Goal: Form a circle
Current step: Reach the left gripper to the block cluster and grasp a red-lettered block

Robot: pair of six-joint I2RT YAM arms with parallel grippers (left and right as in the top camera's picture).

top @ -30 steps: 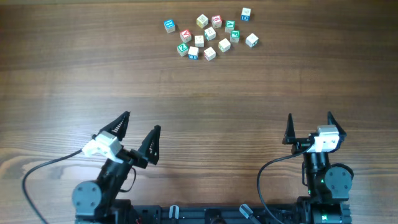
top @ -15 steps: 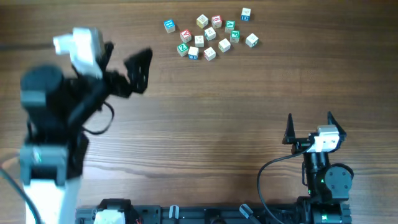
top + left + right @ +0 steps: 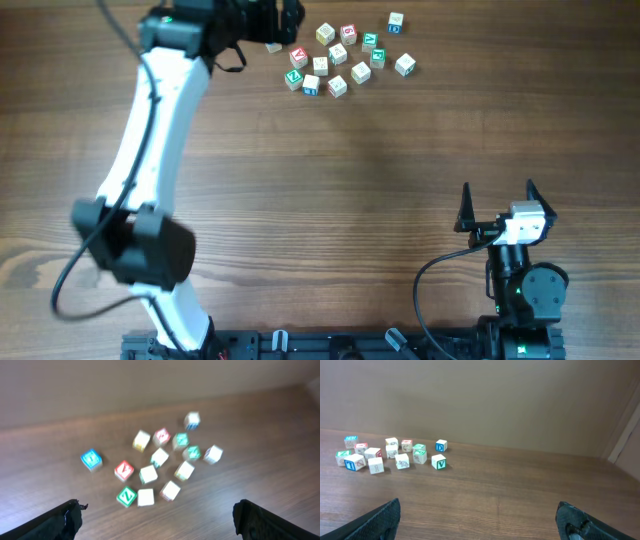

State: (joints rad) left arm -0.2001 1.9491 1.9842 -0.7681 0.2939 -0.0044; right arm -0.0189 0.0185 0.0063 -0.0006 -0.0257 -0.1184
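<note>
No circle is in view. Several small pale wooden letter cubes (image 3: 338,54) printed in red, green and blue lie in a loose cluster at the far middle of the table. The left wrist view shows the cluster (image 3: 160,456) blurred, and it sits far left in the right wrist view (image 3: 402,461). My left arm reaches far across the table. Its gripper (image 3: 285,22) (image 3: 157,512) is open at the cluster's left end, above a blue cube (image 3: 91,458), and holds nothing. My right gripper (image 3: 498,190) (image 3: 478,507) stands open and empty near the front right, well away from the cubes.
Brown wooden table (image 3: 400,140) all round. A plain wall (image 3: 480,400) rises just behind the cubes at the table's far edge. The arm bases and cables (image 3: 440,290) are at the front edge.
My left arm has swung from the front left up and across to the far side, ending over the left end of the cube cluster. The right arm and the cubes have not moved.
</note>
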